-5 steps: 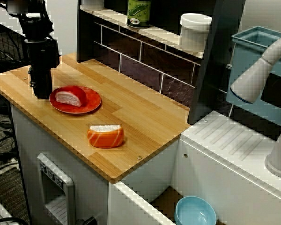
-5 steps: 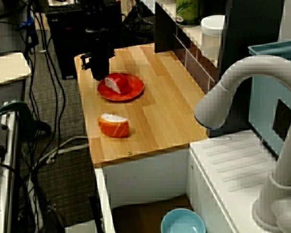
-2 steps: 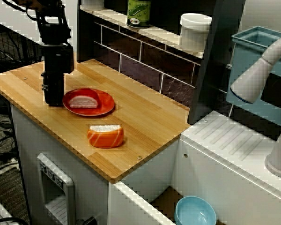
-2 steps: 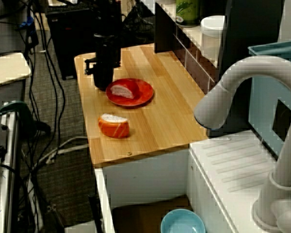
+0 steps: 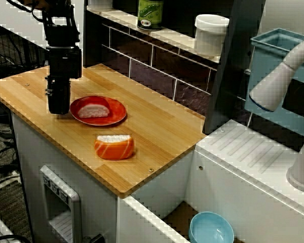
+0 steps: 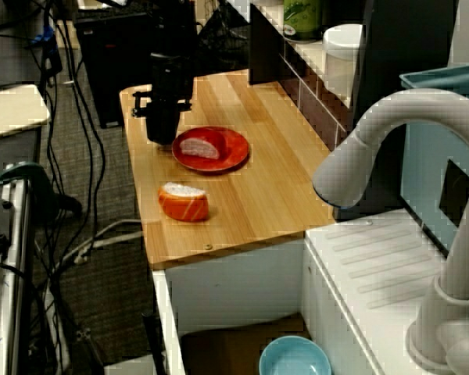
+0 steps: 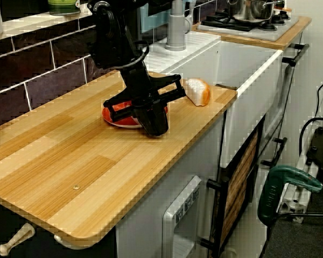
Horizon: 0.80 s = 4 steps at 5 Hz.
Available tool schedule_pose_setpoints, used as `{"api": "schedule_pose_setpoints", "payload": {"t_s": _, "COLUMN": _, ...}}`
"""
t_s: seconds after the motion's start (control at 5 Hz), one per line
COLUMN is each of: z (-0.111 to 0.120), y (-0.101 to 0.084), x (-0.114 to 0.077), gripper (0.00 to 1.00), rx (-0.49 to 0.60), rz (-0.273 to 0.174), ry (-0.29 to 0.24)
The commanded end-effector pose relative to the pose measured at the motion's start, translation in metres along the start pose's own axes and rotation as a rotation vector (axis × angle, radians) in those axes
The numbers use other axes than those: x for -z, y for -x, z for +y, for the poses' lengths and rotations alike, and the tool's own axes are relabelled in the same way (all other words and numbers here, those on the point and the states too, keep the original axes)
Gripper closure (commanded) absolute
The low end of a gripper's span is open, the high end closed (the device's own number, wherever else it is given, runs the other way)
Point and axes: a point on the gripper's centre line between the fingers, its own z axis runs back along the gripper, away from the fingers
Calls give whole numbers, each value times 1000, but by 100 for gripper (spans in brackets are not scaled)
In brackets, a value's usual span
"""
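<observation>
One red plate (image 5: 116, 112) (sushi (image 5: 95, 109) aboard) slid further along counter (image 5: 157, 126); end effector (image 5: 59, 109) at rim, gripper closed

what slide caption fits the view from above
The tool sits beside a red plate holding one sushi piece; a salmon piece lies apart on the wooden counter.

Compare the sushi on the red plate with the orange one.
The plated sushi sits on the red plate; the orange sushi lies bare on the counter. The plated sushi looks pale pink, the orange sushi striped orange. The gripper stands beside the plated sushi, apart from the orange sushi. Both are oblong sushi pieces.
</observation>
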Motion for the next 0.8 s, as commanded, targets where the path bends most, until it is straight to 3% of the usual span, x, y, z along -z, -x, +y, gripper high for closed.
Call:
{"api": "schedule_pose_setpoints", "payload": {"t_s": 0.0, "z": -11, "y": 26, "x": -27, "gripper": 0, "rx": -106, "rz": -7, "ry": -130}}
{"api": "schedule_pose_setpoints", "payload": {"t_s": 0.2, "z": -19, "y": 42, "x": -29, "gripper": 0, "rx": -270, "rz": 30, "ry": -238}}
{"api": "schedule_pose_setpoints", "payload": {"t_s": 0.4, "z": -32, "y": 58, "x": -19, "gripper": 0, "rx": -522, "rz": 12, "ry": -330}}
{"api": "schedule_pose_setpoints", "payload": {"t_s": 0.6, "z": -39, "y": 64, "x": -14, "gripper": 0, "rx": -731, "rz": -35, "ry": -284}}
